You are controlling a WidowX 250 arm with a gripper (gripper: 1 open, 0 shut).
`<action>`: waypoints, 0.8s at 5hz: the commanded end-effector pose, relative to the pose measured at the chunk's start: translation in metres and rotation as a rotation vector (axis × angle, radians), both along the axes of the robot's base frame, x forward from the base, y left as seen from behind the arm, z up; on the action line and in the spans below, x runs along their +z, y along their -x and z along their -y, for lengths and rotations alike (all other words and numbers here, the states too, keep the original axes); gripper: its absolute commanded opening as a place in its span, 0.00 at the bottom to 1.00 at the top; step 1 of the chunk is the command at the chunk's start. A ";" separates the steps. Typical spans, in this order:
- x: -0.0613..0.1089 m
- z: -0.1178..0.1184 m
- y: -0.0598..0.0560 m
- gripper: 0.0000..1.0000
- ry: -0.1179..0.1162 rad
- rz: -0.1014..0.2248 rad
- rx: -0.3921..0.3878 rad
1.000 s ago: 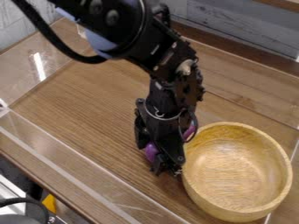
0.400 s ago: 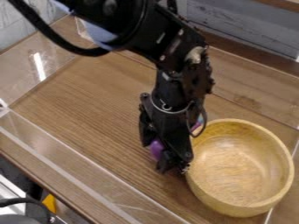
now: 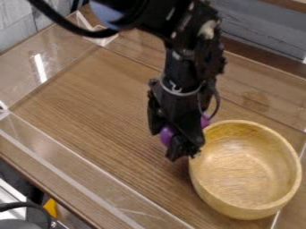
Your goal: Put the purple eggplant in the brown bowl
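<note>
Black arm (image 3: 180,54) comes down from the top of the view w/ the tool (image 3: 180,143) pointing straight down, just left of the bowl (image 3: 245,170). Tool is clamped on the eggplant (image 3: 165,136): purple shows betw. the dark fingers (image 3: 183,148), mostly on the side away from the bowl, w/ a bit more purple at the back edge near the bowl rim. Most of the eggplant is hidden by the tool body, so its tilt can't be told. Eggplant looks clear of the desk (image 3: 84,98), lifted off the wood, though the gap under it is hard to judge from this angle.

Bowl sits on the desk at lower right, upright, light tan wood, thick rim, inside bare as far as it shows. Its left rim is just beside the fingertips; can't tell if they touch it. Eggplant is outside the bowl, beside the left rim, not over the hollow.

Desk is brown wood grain, w/ a clear wall (image 3: 72,192) along the front edge, left of the bowl. Blue patch on the arm (image 3: 114,11) at top, far above the bowl.
</note>
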State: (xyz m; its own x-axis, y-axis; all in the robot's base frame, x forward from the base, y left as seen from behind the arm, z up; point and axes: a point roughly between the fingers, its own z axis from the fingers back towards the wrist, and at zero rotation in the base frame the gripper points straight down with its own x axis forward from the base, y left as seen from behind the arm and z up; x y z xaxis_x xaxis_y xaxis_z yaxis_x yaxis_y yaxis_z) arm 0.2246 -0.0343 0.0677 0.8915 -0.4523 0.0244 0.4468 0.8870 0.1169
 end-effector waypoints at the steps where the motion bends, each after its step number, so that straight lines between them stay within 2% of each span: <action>1: 0.015 -0.003 -0.019 0.00 0.019 0.061 0.012; 2: 0.013 -0.006 -0.028 0.00 0.021 0.062 0.017; 4: 0.011 -0.002 -0.028 0.00 0.025 0.064 -0.006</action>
